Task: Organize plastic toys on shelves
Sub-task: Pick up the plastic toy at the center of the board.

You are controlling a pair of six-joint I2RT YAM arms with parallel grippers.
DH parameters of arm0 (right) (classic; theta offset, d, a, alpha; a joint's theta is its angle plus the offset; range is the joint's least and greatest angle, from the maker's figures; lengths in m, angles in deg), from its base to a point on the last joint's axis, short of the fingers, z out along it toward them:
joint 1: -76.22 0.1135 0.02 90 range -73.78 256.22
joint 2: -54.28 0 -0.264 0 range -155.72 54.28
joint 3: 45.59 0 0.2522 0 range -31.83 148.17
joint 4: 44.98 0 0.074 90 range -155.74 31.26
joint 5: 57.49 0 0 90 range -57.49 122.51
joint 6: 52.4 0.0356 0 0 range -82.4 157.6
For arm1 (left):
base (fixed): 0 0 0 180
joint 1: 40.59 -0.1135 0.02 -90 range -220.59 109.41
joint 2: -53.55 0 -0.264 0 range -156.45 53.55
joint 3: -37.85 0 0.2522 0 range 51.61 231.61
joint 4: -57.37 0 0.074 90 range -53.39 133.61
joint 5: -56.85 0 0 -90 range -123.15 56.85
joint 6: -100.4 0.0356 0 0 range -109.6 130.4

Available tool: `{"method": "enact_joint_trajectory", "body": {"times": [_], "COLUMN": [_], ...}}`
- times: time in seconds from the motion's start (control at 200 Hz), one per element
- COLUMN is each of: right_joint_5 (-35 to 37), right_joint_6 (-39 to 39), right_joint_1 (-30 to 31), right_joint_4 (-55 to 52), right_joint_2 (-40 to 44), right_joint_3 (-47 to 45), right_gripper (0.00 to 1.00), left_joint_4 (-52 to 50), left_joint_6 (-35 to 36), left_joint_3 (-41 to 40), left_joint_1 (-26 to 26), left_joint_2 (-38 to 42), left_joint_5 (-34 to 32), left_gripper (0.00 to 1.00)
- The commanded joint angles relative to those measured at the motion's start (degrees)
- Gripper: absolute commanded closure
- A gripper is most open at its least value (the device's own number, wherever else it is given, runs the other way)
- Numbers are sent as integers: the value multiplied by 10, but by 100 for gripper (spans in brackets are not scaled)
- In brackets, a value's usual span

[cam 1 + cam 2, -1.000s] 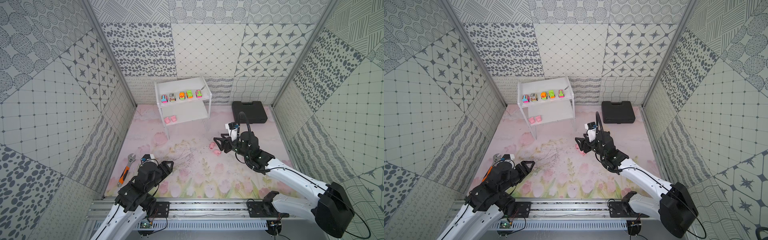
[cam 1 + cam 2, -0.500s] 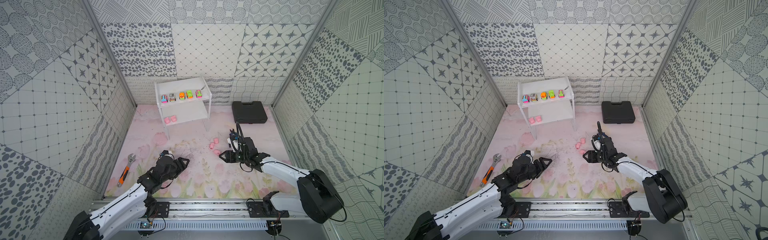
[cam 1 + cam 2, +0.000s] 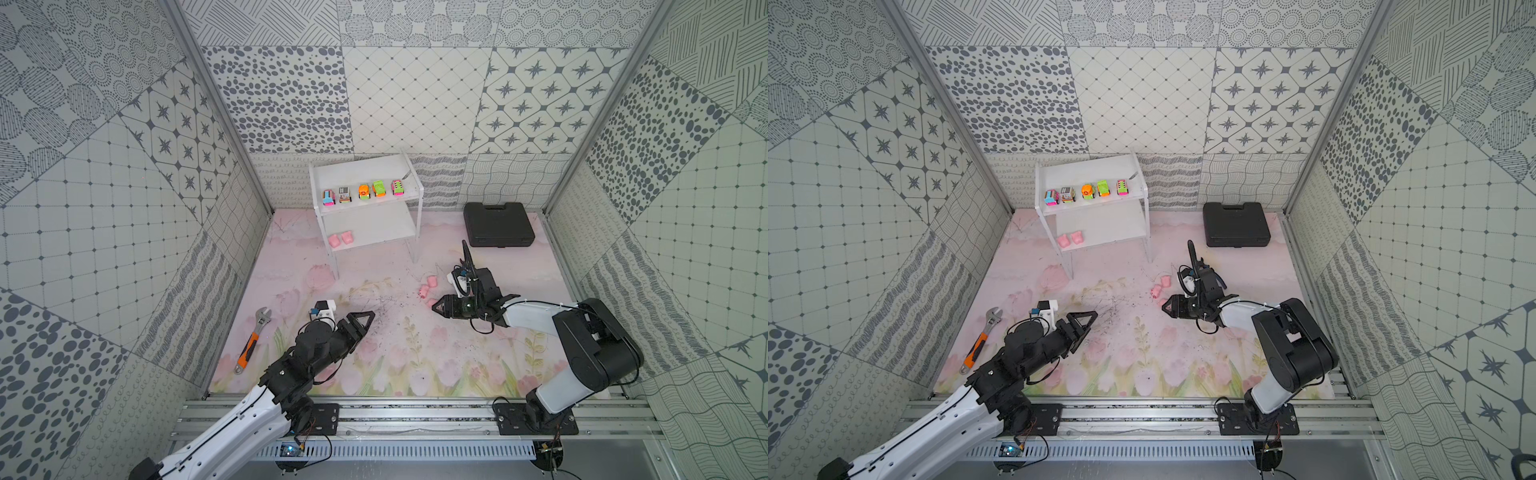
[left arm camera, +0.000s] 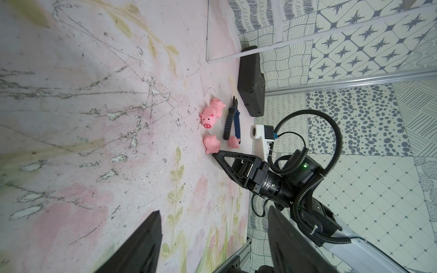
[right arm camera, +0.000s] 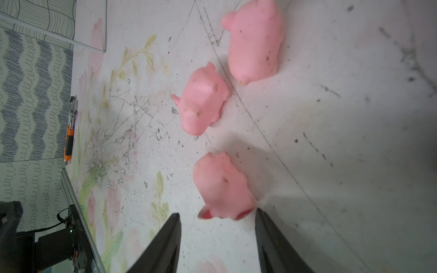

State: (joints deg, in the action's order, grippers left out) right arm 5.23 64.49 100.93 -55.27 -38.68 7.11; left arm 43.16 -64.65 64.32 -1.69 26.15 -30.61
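In both top views an orange-handled wrench [image 3: 251, 345] was seen at 8 o'clock on the surface [image 3: 415, 353]. The left hand [image 3: 366, 319] was held toward 7 o'clock, jaws apart and empty. The shelves [image 3: 361, 174] were placed at 12 o'clock, five toy cars [image 3: 364, 192] lined on the top board, two pigs [image 3: 340, 239] on the lower. Just past centre toward 3 o'clock four pigs [image 3: 424, 291] were found; the right hand [image 5: 217, 212] was spread, unclamped, at the head of the nearest pig [image 5: 222, 186]

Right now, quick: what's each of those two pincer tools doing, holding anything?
Left tool: open, holding nothing.
Right tool: open, tips either side of a pink pig, not clamped.
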Motion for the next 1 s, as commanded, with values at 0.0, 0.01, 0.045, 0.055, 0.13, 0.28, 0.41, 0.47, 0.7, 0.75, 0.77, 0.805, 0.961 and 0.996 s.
{"method": "enact_joint_trajectory", "body": {"times": [0.0,0.01,0.045,0.055,0.13,0.28,0.41,0.47,0.7,0.75,0.77,0.805,0.961,0.996], "right_joint_5": [3,5,9,10,15,25,28,30,7,-15,-30,-48,-59,-54], "right_joint_6": [11,11,10,9,6,-8,-34,-52,-140,-164,-176,-198,-334,-366], "right_joint_1": [0,0,0,-1,0,0,-1,-1,-1,1,2,9,105,131], "right_joint_4": [29,27,24,23,16,7,0,-8,-45,-56,-60,-71,-136,-150], "right_joint_2": [-21,-23,-28,-30,-35,-27,-9,9,109,139,151,177,273,286], "right_joint_3": [20,21,26,26,34,37,32,30,14,12,11,12,27,30], "right_gripper": [49,49,51,52,56,64,69,71,76,76,76,76,77,77], "left_joint_4": [-40,-41,-43,-43,-42,-43,-45,-50,-97,-112,-120,-133,-197,-213], "left_joint_6": [-14,-14,-14,-13,-10,10,52,81,259,317,343,395,611,643], "left_joint_3": [0,0,1,2,6,22,51,68,160,185,197,217,289,303], "left_joint_1": [1,1,1,1,1,1,1,1,1,2,2,2,3,3], "left_joint_2": [31,31,32,31,28,8,-19,-30,-83,-96,-101,-111,-133,-141], "left_joint_5": [-25,-25,-24,-24,-22,-14,3,13,81,110,123,147,258,282], "left_gripper": [26,26,26,26,27,27,27,27,29,29,29,29,29,29]}}
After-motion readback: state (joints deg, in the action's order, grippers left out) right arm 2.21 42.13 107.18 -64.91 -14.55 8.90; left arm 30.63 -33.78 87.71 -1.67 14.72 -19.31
